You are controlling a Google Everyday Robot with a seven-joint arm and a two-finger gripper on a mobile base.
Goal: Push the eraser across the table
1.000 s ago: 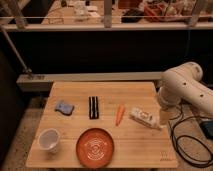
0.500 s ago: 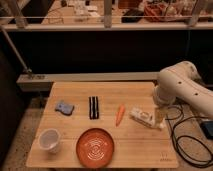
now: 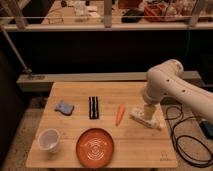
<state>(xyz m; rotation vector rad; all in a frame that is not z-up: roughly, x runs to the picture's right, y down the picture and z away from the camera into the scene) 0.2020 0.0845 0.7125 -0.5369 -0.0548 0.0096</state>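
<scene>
The eraser (image 3: 93,107) lies flat near the middle of the counter (image 3: 145,150), its long side running from the far edge toward the near edge, with a thin pale line down its length. It sits in the same spot as in both earlier frames, and nothing touches it.

The end effector (image 3: 142,116) hangs well above the right part of the counter, just right of the carrot (image 3: 119,114) and well apart from the eraser, with the carrot lying between the two. Whether it is open or closed cannot be told, and it does not visibly hold anything. Its place over the counter has shifted leftward since a second ago.

What has also changed is the white arm (image 3: 167,80) above it. Its rounded upper joint has moved leftward over the last second, so the arm now reaches further left, still leaning in from the right edge of the view.

The rest is as before. A blue-grey sponge (image 3: 64,106) lies left of the eraser, a white cup (image 3: 49,140) stands near the front left corner, and an orange plate (image 3: 95,147) sits at the front edge, nearer than the eraser. Black cable (image 3: 186,142) loops on the floor to the right of the counter.
</scene>
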